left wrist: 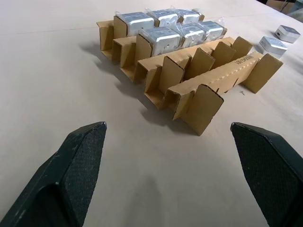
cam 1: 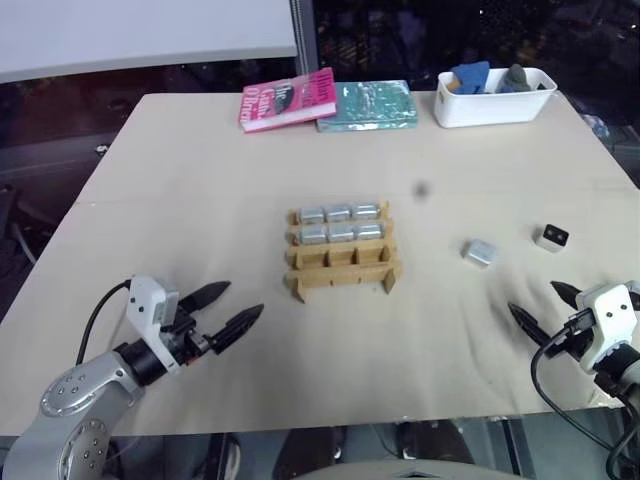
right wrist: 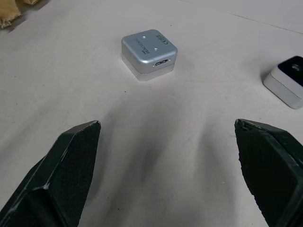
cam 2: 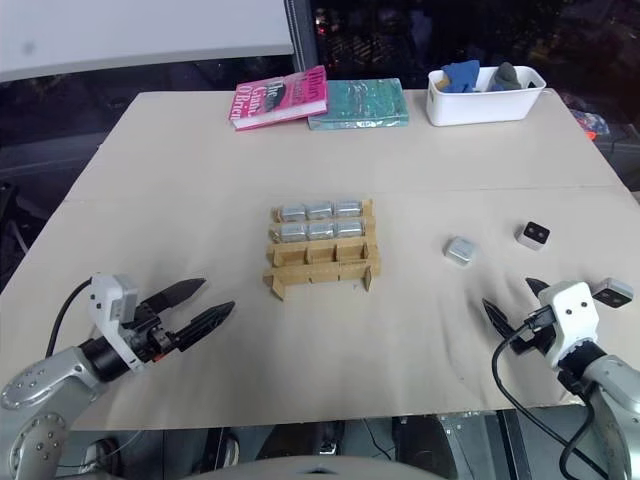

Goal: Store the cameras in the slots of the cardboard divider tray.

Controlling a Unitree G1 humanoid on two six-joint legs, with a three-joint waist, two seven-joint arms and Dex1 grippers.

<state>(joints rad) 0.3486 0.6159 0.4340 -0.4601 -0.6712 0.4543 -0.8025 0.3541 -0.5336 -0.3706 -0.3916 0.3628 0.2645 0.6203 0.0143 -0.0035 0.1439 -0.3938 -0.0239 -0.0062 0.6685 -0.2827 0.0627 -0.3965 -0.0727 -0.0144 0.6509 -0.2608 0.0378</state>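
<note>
next: silver camera (right wrist: 149,54) | dead ahead of my right claw (right wrist: 165,179), upper centre of frame | both claws wide, empty, left claw (cam 1: 222,312) farther

The beige table (cam 1: 200,180) carries tray (cam 1: 342,268), three loose cameras (cam 1: 479,252), books (cam 1: 288,100), bin (cam 1: 495,106).

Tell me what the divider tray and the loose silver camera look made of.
The divider tray: brown corrugated cardboard, matte, with raw cut edges and slotted strips. The loose silver camera: probably brushed or anodised metal, going by its satin grey sheen and crisp rounded edges; painted plastic can't be ruled out.
</note>
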